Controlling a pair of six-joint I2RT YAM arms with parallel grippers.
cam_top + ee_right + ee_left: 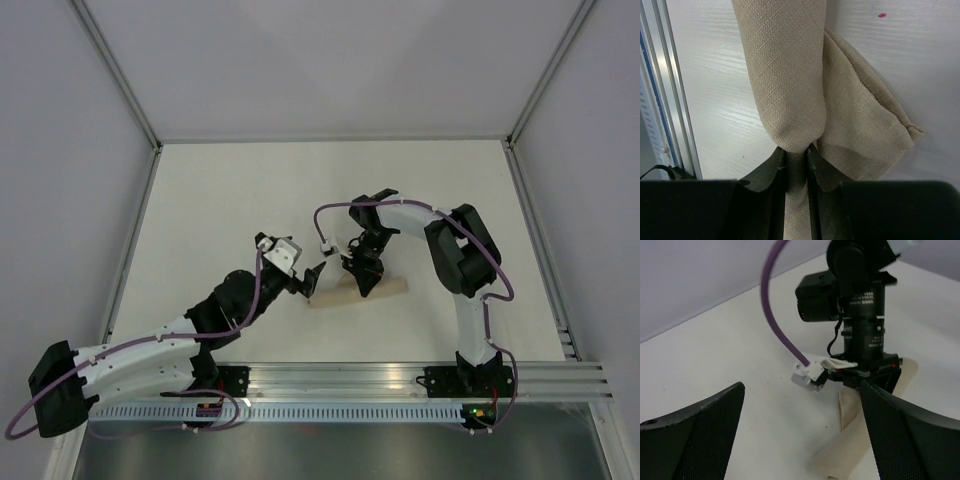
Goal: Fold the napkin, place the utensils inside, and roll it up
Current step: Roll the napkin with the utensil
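Here's the napkin (pixel 785 75), rolled into a slim beige tube and lying on the table (pixel 230 200). The right claw (pixel 796 160) comes down over the middle of it, clenched on the cloth with the fabric bunched between its jaws. The left claw (pixel 311 279) hovers just off the napkin's left end, released, jaws spread wide with nothing between them. No utensils are showing anywhere; if they're in the roll, the cloth hides them.

The roll isn't tidy yet. A loose flap (pixel 865 130) fans out beside the tube on the side away from the rail (pixel 665 100). My read is that the job now is closing that up. The right pinch should hold firm so the tube can't spring open. The left claw should settle squarely on the free end, not on a single layer. Then turn the tube onto the flap so the seam ends up underneath, and release only after that.

As for writing, there's small white print on a label (pixel 863 295) on the right arm's wrist housing above the napkin, too blurred to read. No brand can be made out.
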